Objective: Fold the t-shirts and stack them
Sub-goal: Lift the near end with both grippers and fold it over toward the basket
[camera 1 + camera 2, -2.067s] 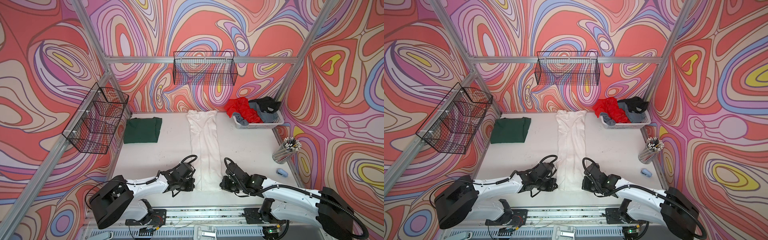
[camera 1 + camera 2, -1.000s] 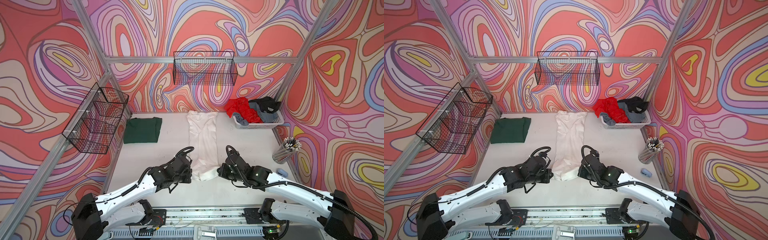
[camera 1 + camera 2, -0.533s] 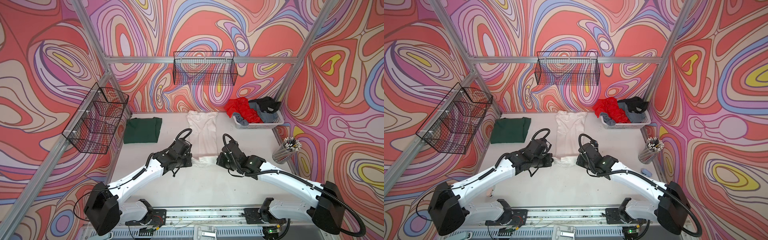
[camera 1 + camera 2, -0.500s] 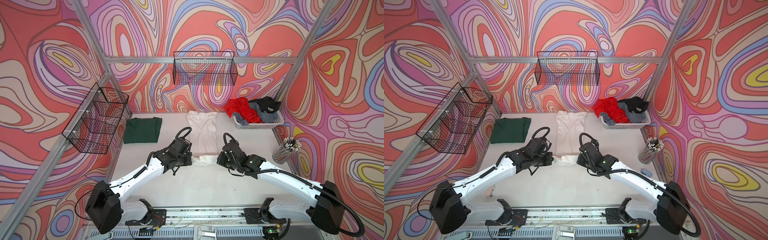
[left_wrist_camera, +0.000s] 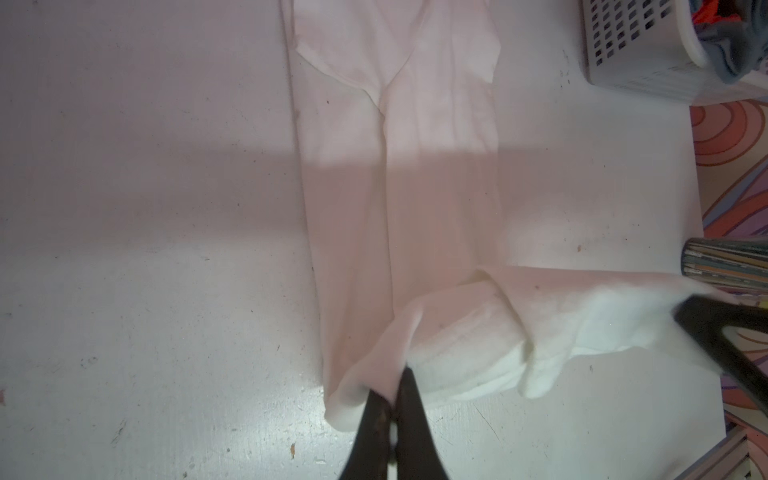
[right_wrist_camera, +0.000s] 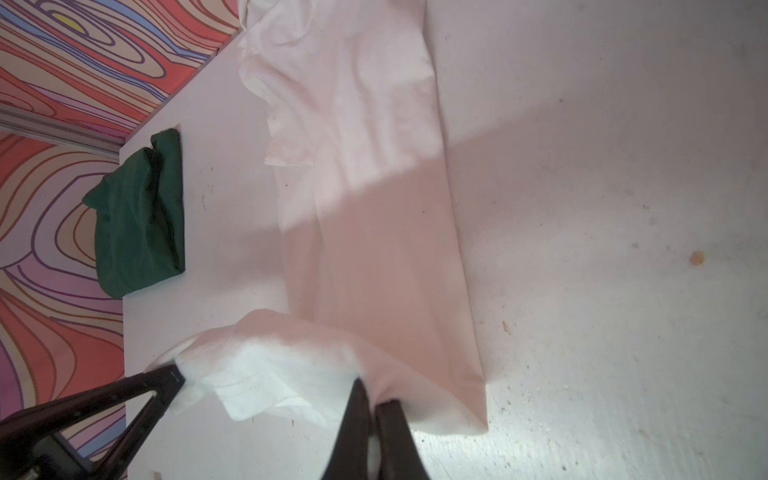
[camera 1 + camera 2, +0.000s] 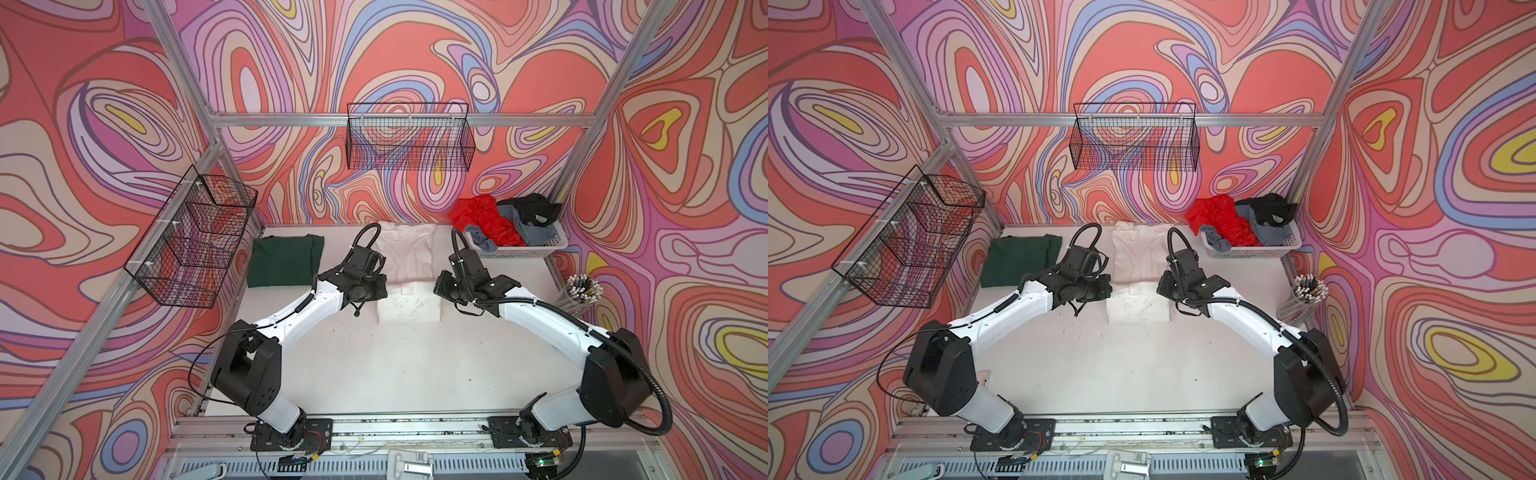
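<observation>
A white t-shirt [image 7: 409, 253] [image 7: 1144, 257] lies as a long narrow strip in the middle of the table. Its near end is doubled back over itself. My left gripper [image 7: 384, 287] [image 5: 390, 388] is shut on the left corner of the lifted hem. At the right corner, my right gripper [image 7: 436, 286] [image 6: 374, 395] is shut on the same hem. The hem sags between them. A folded dark green t-shirt [image 7: 286, 259] [image 6: 137, 216] lies at the back left. Red [image 7: 482, 220], grey [image 7: 532, 232] and black [image 7: 528, 208] t-shirts are heaped in the basket.
The white perforated basket [image 7: 536, 249] [image 5: 631, 54] stands at the back right corner. A cup of pens [image 7: 582, 291] is by the right wall. Black wire baskets hang on the back wall [image 7: 409, 141] and the left wall [image 7: 195, 245].
Both grippers have travelled from the table's front edge toward the back, carrying the white shirt's hem over its body. The strip now shows a fold at its near end.
</observation>
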